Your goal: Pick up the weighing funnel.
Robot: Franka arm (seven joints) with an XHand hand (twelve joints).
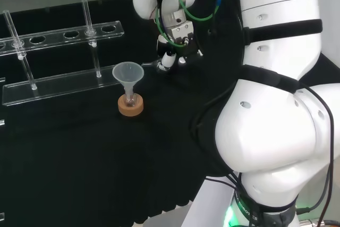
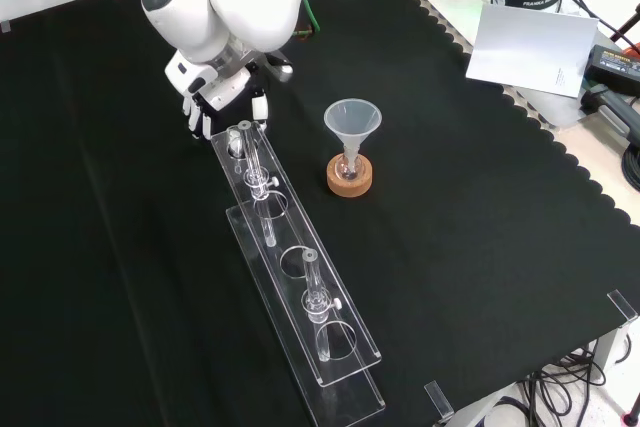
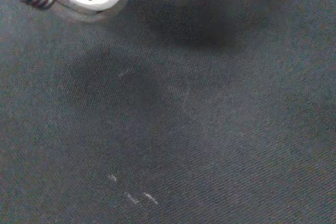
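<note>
Closeness is what counts here. In the head view, the hand (image 1: pixel 171 57) is seen up and to the right of the funnel (image 1: pixel 127 73), which stands in its cork ring (image 1: pixel 130 106) on the worktop (image 1: pixel 79 158).

A small clear piece is seen between the funnel and the hand. It is taken to be the weighing funnel (image 1: pixel 151 65). It is found just beside the funnel's rim and right at the hand's lower edge. It is thin and long. It is laid across, with one end toward the funnel and the other end at the hand.

Whether it is held or only touched cannot be told. Whether the hand is spread apart or closed cannot be told either.

In the front view, the hand is seen to the left of the funnel, by the far end of the clear rack (image 2: pixel 300 277).

If the piece is not yet held, only a very short reach toward the funnel would be needed. The funnel is close, so it could be bumped.
</note>
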